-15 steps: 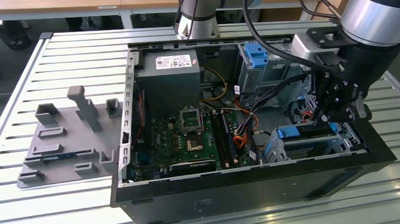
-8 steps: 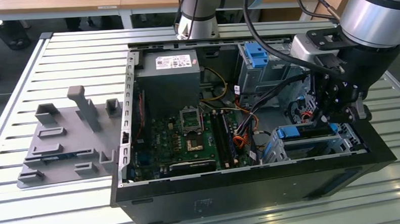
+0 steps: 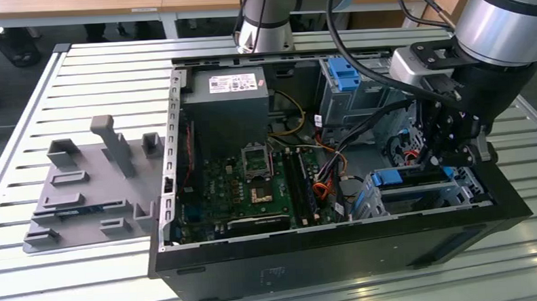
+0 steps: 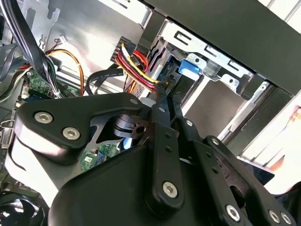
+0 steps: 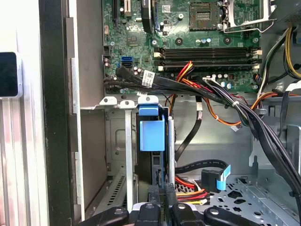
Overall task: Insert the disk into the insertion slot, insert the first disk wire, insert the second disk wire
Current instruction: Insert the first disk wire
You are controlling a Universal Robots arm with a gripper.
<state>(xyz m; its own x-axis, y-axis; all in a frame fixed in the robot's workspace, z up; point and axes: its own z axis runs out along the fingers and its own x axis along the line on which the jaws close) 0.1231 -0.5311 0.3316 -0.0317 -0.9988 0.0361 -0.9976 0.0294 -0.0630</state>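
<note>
Tool (image 3: pixel 437 160) hangs in the exterior view straight over the insertion slot (image 3: pixel 465 188), at the computer case's corner on the exterior view's right. The disk (image 3: pixel 402 177) already sits there, its blue carrier showing.

In the second wrist view the tool (image 4: pixel 163 92) looks pinched together on the plug of the first disk wire (image 4: pixel 141 64) (red and yellow strands), just short of the disk's blue tab.

In the first wrist view the disk (image 5: pixel 151 132) stands edge-on dead ahead of the tool (image 5: pixel 160 197), its long axis in line with the reach.
</note>
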